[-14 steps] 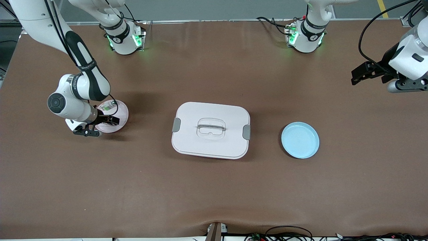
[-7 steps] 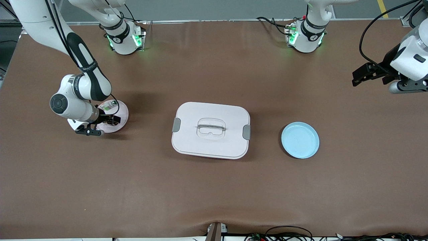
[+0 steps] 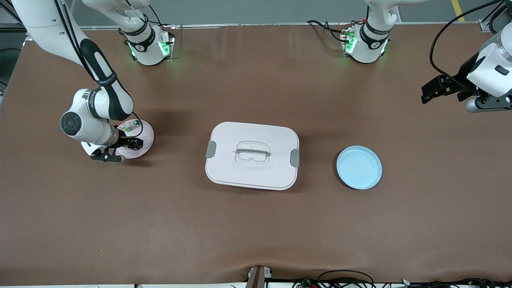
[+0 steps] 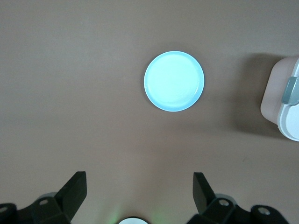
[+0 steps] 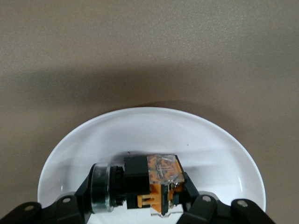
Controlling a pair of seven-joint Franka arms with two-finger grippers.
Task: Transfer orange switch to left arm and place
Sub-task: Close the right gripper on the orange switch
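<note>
My right gripper (image 3: 120, 150) is down at the pale pink plate (image 3: 146, 134) toward my right arm's end of the table, its black fingers (image 5: 81, 189) closed against the two sides of the orange switch (image 5: 140, 182), which lies on its side in the plate's white-looking dish (image 5: 149, 126) just under my wrist camera. The switch shows a black body, a silvery ring at one end and an orange block with clear wrapping at the other; it rests between my fingertips, touching the plate's floor. A small green-and-clear part (image 3: 128, 127) sits on the same plate, just beside my gripper and farther from the front camera. My left gripper (image 3: 434, 89) hangs high over the bare table at my left arm's end, its fingers (image 4: 74, 189) spread wide with nothing between them; that arm waits. From its wrist camera the light blue plate (image 4: 174, 81) lies below and ahead of it, well apart from both fingers, and a corner of the box (image 4: 285, 105) with one grey latch (image 4: 293, 91) shows at the frame's edge. The box (image 3: 252, 155) stands in the middle of the table, lid on, between my two grippers, with the blue plate (image 3: 359, 167) beside it toward my left arm's end.
</note>
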